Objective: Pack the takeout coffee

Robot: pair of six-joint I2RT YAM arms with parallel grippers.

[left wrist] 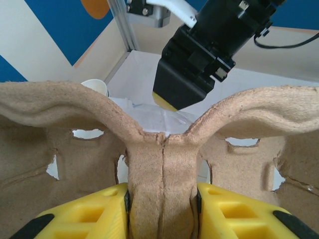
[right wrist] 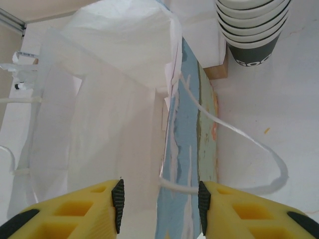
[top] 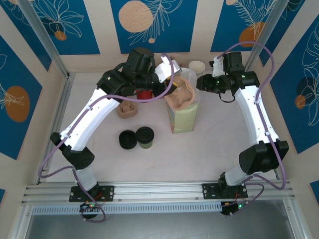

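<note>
Starting at the left of the bench (top: 214, 144), a loose tan pulp tray (top: 127, 109) lies under my left arm. Nearer the arm bases, a stack of black lids (top: 127, 140) stands with the takeout coffee (top: 145, 137) right against its right side. The coffee is upright with its black lid on. It sits left of the bag (top: 183, 119) and well apart from both of my grippers, which are up at the bag's mouth.

My left gripper (left wrist: 162, 204) is clamped on the middle ridge of the pulp cup carrier (left wrist: 162, 164), one yellow finger on each side. The overhead view shows the carrier held above the open top of the upright bag. My left wrist view adds that pale plastic shows through the carrier's cut-out holes.

My right gripper (right wrist: 159, 206) straddles the bag's right rim, with one finger over the white interior and the other over the printed outer wall. The jaws stand apart, and a handle strip crosses between them. I cannot see either pad pressing on the bag.

My right wrist view also shows the stack of white cups (right wrist: 254, 30) just past the bag, nested on a dark bottom cup. From overhead that stack is just a pale rim behind the bag.
</note>
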